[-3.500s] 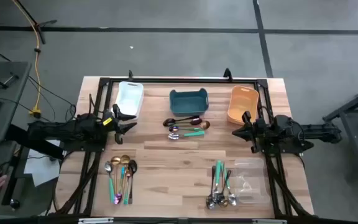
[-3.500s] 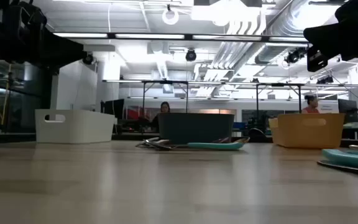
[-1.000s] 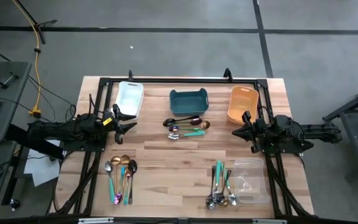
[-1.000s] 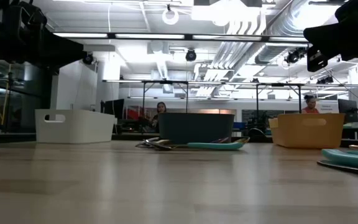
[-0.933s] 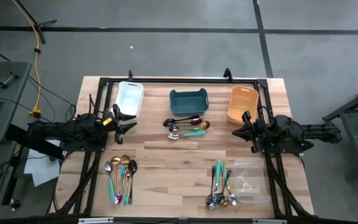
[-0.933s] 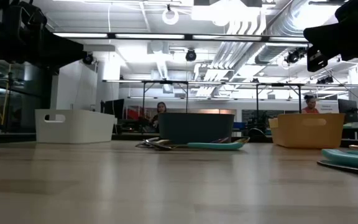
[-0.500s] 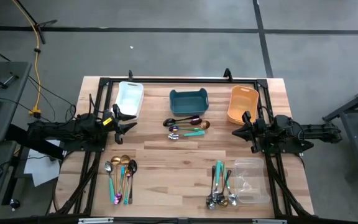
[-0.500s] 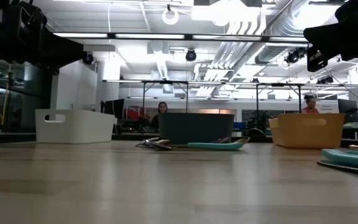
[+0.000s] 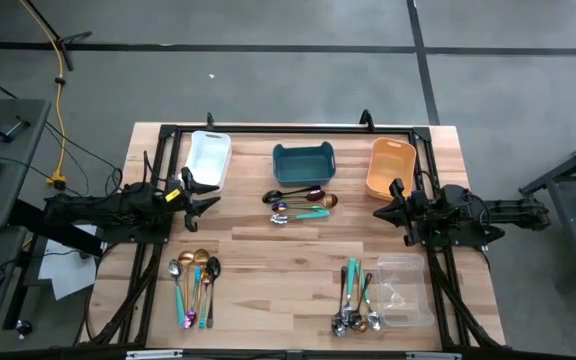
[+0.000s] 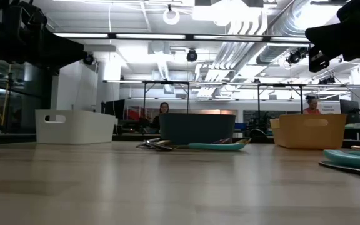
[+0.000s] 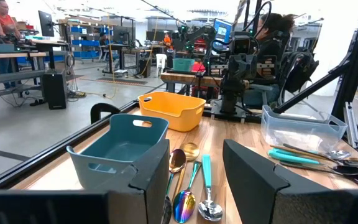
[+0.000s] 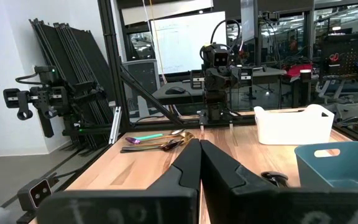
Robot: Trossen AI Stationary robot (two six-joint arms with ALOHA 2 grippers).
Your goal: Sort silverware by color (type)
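The silverware lies flat on the wooden table in three groups. One group (image 9: 299, 204) sits in front of the teal bin, gold, black, teal-handled and iridescent spoons (image 11: 188, 186) among them. A second group (image 9: 195, 285) lies near the table's near left edge. A third group (image 9: 355, 299) lies beside the clear bin. My left gripper (image 9: 206, 194) hovers open at the table's left side, pointing at the middle group (image 10: 192, 145). My right gripper (image 9: 382, 212) hovers shut at the right side (image 12: 199, 155), in front of the orange bin.
A white bin (image 9: 208, 157), a teal bin (image 9: 303, 163) and an orange bin (image 9: 390, 167) stand in a row along the far edge. A clear bin (image 9: 404, 292) stands near right. A black frame runs around the table. People sit in the room beyond.
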